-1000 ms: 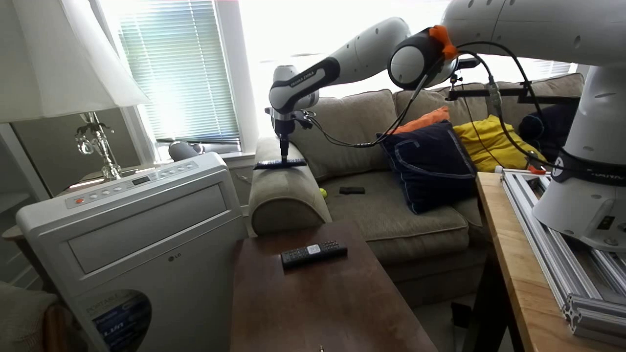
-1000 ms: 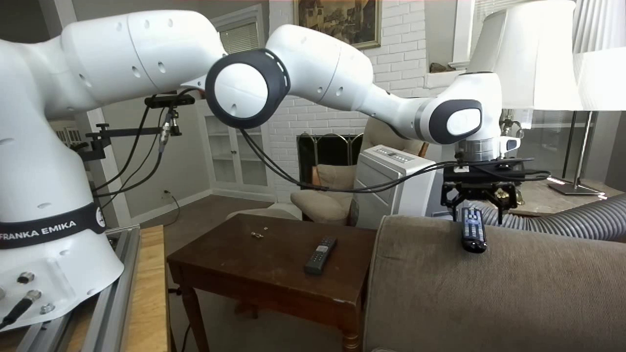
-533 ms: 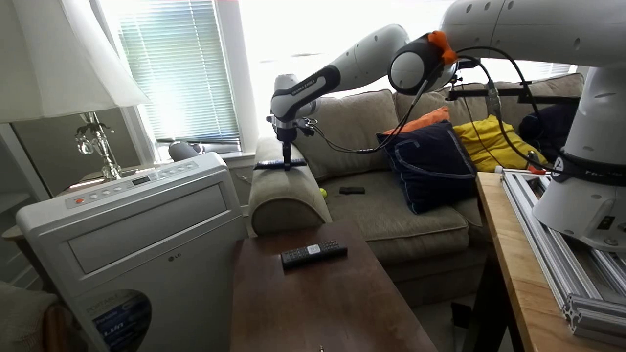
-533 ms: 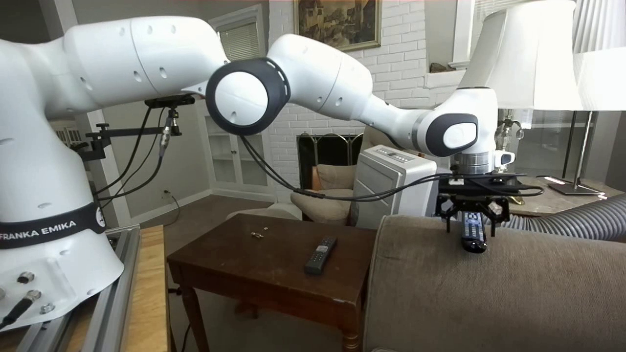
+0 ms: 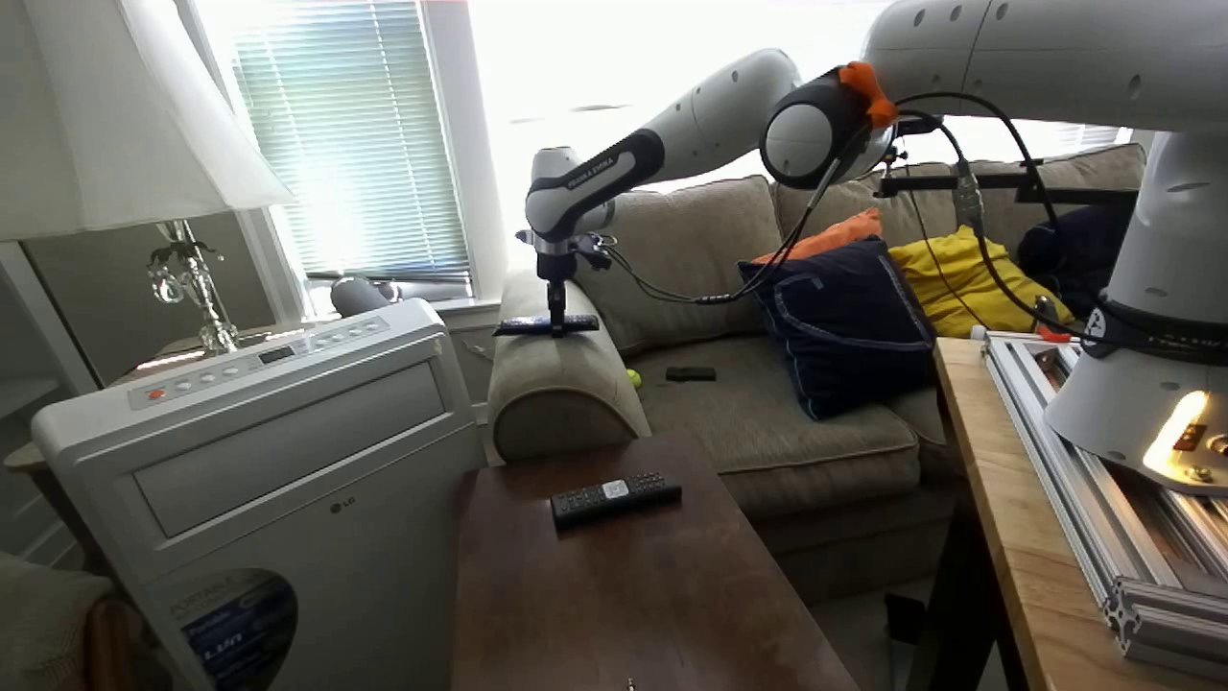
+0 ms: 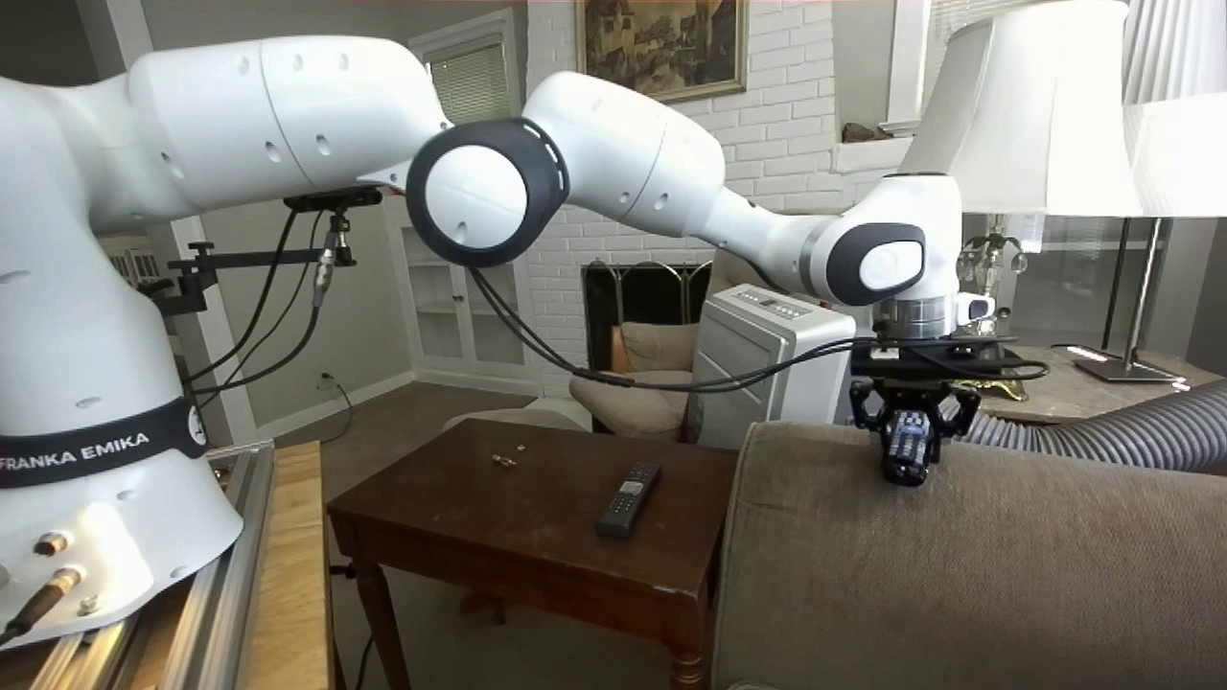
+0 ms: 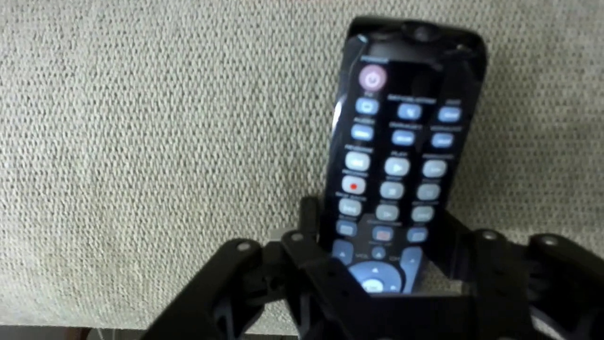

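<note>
Black two-fingered gripper (image 7: 380, 217): lower than a second ago. Jaws, previously standing wide, have closed in and now touch both long sides of the slim black plastic remote control with blue-grey buttons (image 6: 908, 446). In that exterior view the remote control has shifted slightly left and turned a little. New: warm yellow glow on the white robot base (image 5: 1178, 437), both exterior views.

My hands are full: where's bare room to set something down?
Brown table: room between its dark-grey remote and the small bits. Sofa seat: room between the flat black object and the navy cushion. Crowded: the sofa arm where the fingers clasp a glossy black remote.
</note>
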Robot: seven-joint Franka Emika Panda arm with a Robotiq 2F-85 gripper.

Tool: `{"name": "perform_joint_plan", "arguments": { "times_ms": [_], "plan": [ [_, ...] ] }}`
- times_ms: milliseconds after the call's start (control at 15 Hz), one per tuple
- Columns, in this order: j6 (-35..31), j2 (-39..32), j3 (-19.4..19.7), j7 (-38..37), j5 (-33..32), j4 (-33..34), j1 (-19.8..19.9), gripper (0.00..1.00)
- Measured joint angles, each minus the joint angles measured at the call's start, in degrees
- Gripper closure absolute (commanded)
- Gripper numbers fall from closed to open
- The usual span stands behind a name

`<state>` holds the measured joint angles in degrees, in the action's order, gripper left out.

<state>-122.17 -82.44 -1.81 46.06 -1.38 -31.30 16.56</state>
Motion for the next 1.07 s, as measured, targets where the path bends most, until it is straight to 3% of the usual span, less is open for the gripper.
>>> {"name": "perform_joint_plan", "arguments": {
  "times_ms": [1067],
  "plan": [
    [-4.1,2.4,-1.8,0.0,0.3,0.2,1.8,0.76]
  ]
}}
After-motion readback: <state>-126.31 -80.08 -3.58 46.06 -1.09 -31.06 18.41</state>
